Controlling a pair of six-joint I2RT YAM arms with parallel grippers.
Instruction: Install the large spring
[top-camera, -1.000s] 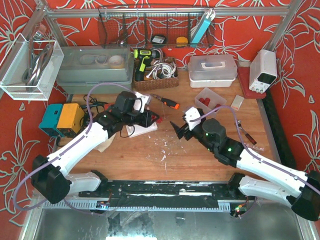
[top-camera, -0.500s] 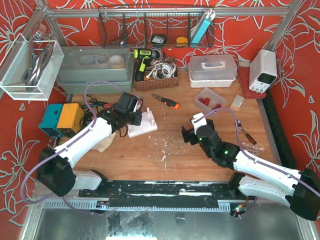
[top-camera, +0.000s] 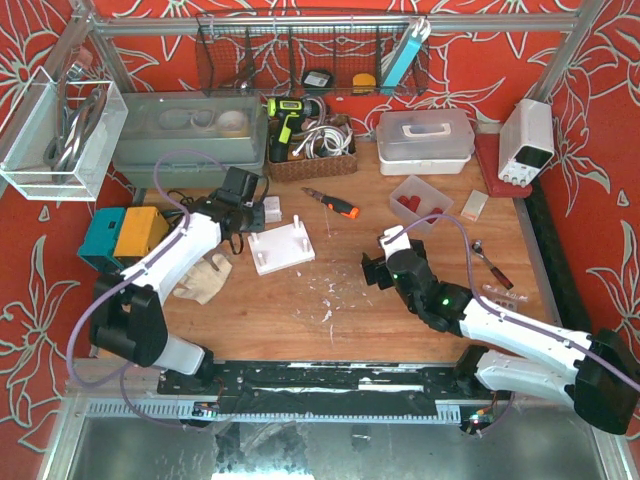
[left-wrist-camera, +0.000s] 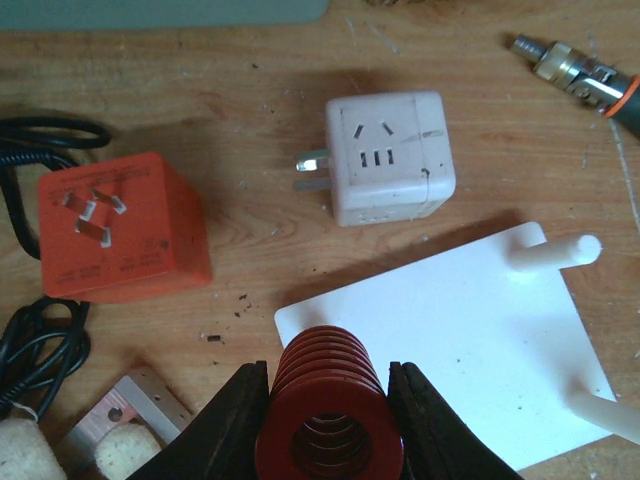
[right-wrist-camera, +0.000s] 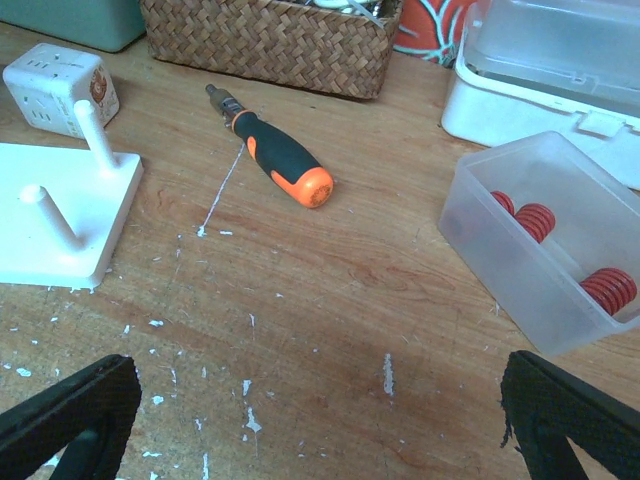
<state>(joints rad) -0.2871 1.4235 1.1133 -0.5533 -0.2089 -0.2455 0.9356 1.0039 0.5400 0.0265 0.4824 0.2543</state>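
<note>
Red large spring is being squeezed by the left gripper, close by the white peg plate left of the middle of the table. I think it is getting carried to a peg; next it needs lining up over one and pushing down. The right gripper is waiting wide apart. White crumbs are lying on the wood; red flower walls are standing around.

The peg base sits left of the screwdriver; spring tray lies further right (basket behind).
</note>
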